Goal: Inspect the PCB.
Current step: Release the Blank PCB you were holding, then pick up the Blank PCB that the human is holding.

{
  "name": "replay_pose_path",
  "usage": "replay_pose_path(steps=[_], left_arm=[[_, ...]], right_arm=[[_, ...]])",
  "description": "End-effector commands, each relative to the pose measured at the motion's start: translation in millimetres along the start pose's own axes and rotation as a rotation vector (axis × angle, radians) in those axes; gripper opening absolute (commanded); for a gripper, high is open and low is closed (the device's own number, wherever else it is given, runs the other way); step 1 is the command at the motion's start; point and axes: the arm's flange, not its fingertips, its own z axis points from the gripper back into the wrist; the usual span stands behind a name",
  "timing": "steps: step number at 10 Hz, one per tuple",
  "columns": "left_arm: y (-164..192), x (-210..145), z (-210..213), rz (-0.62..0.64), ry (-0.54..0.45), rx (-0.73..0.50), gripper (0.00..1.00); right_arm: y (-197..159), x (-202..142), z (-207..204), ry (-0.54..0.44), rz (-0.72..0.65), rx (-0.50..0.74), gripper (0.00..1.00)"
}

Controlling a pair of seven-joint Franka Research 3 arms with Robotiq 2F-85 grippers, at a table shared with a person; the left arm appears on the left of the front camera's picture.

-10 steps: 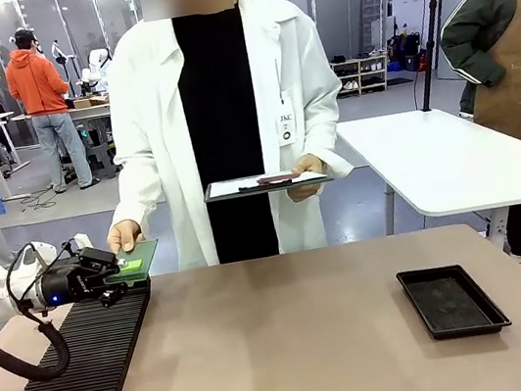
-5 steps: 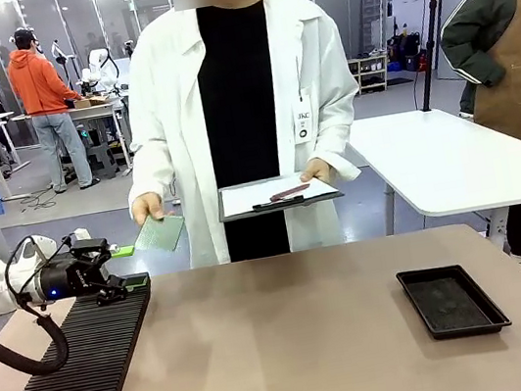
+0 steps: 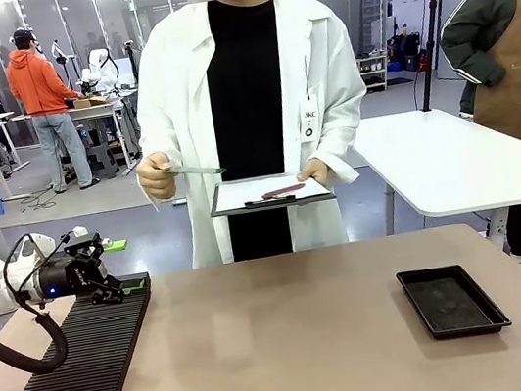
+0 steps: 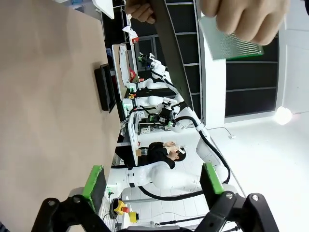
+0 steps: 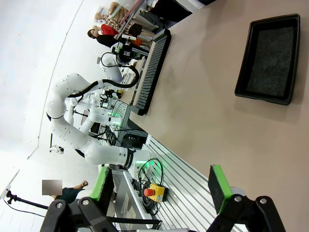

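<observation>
Now PCB (image 3: 195,170) in person's hand (image 3: 155,177); black tray (image 3: 412,296) on table (image 3: 295,349); left jaws wide, right jaws wide.

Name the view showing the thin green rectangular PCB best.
Left wrist view: the PCB shows its dotted face, held in the person's hand. Front view: edge-on, a sliver. Right wrist view: too small to tell.
</observation>
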Motion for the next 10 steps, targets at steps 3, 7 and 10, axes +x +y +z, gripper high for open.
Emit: replay_pose_path(steps=[3, 7, 10], left_arm=[[-0.2, 0.2, 1.2, -0.001, 0.001, 0.003, 1.00], [-0.2, 0.2, 1.2, -0.001, 0.001, 0.003, 1.00], [-0.2, 0.2, 1.2, -0.001, 0.001, 0.003, 1.00]], right_arm=[[1.3, 1.6, 0.4, -0.010, 0.022, 0.012, 1.00], [1.3, 1.6, 0.4, -0.010, 0.022, 0.012, 1.00], [1.3, 1.6, 0.4, -0.010, 0.022, 0.012, 1.00]])
